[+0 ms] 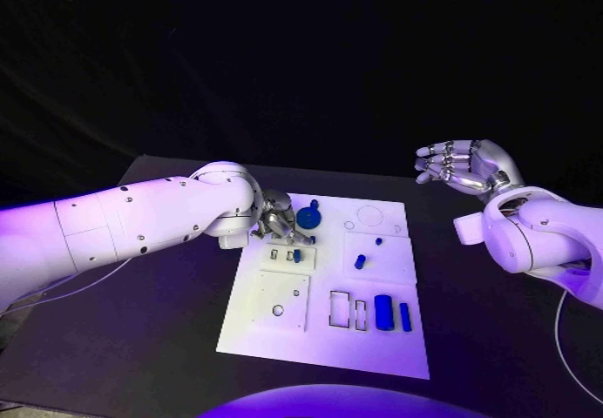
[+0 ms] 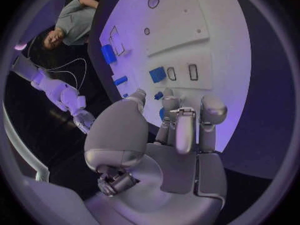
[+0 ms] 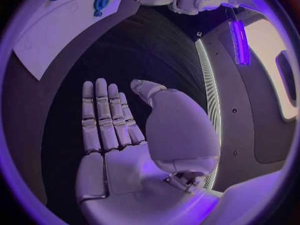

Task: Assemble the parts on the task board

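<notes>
Task board sits mid-table. Left hand hovers at its far-left corner beside the round blue part, fingers curled; can't tell if it grips anything. Right hand raised off-board, fingers apart, empty.

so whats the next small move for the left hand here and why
Probably lower the left hand and close its fingers on the small blue block beside the slots. Its fingertips hover near that part above the white board and seem to hold nothing, while the right hand is open off the board.
</notes>
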